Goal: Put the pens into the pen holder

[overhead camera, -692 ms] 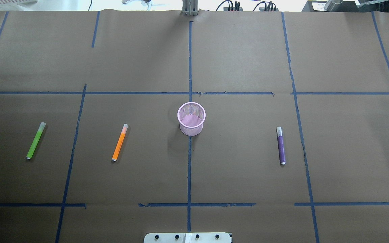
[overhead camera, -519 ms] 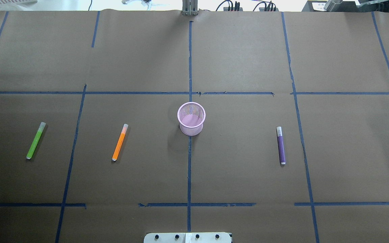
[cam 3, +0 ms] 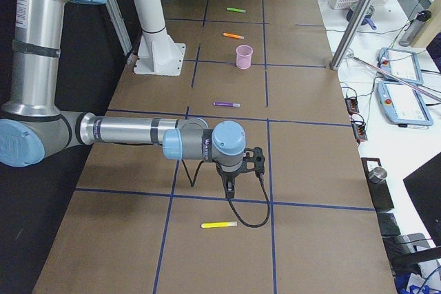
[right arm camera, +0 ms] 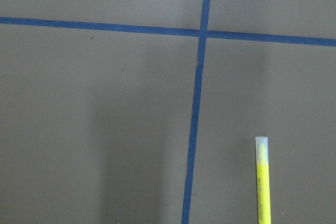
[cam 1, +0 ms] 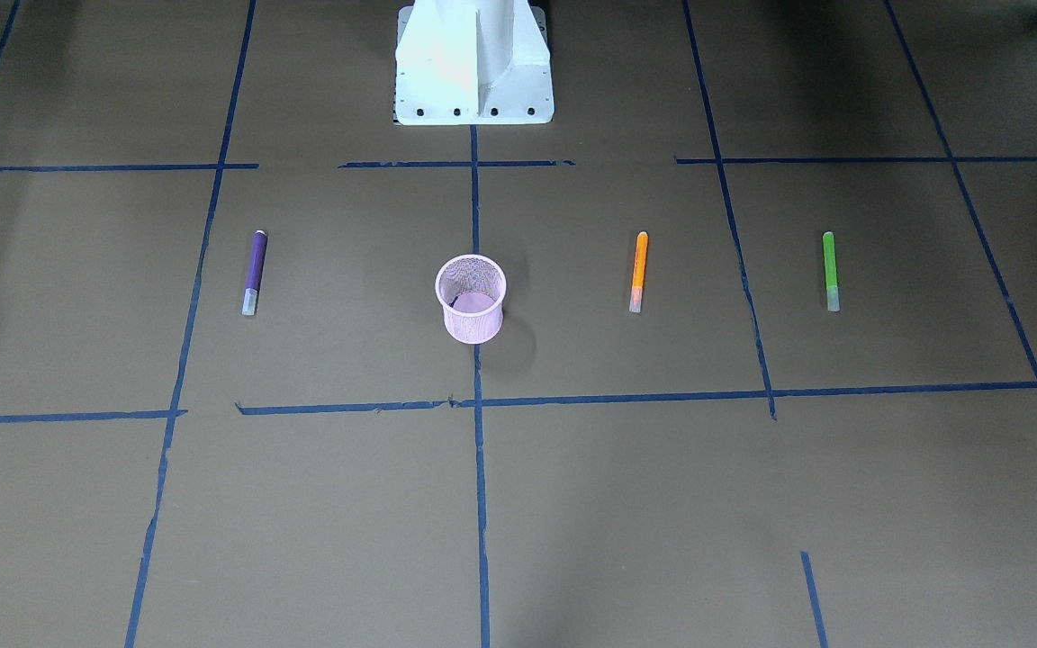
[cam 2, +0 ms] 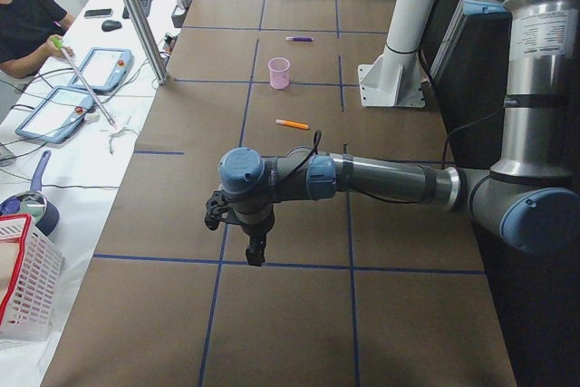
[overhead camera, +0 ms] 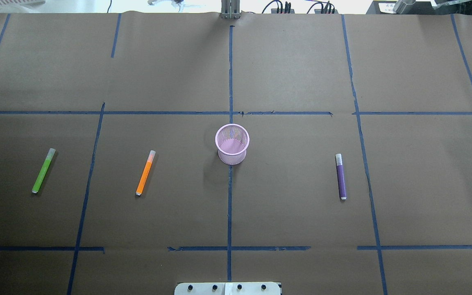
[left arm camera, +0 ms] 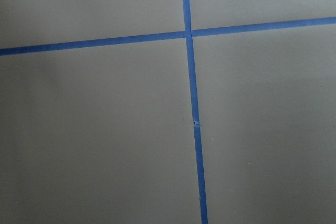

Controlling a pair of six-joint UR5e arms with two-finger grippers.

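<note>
The pink mesh pen holder (overhead camera: pixel 232 144) stands upright at the table's middle, with no pen showing inside it. Three pens lie flat in a row beside it: green (overhead camera: pixel 43 171) and orange (overhead camera: pixel 145 173) on its left, purple (overhead camera: pixel 341 176) on its right. A yellow pen (cam 3: pixel 219 225) lies at the table's right end and also shows in the right wrist view (right arm camera: pixel 263 182). My right gripper (cam 3: pixel 231 187) hangs well above the table, off to one side of it. My left gripper (cam 2: pixel 254 246) hovers over bare paper at the left end. Both show only in side views, so I cannot tell whether they are open or shut.
Brown paper with blue tape lines (overhead camera: pixel 230 73) covers the table. The white robot base (cam 1: pixel 473 63) stands at the near middle edge. A metal post (cam 2: pixel 136 15), tablets, a white basket (cam 2: pixel 23 278) and a seated person (cam 2: pixel 23 20) line the far side.
</note>
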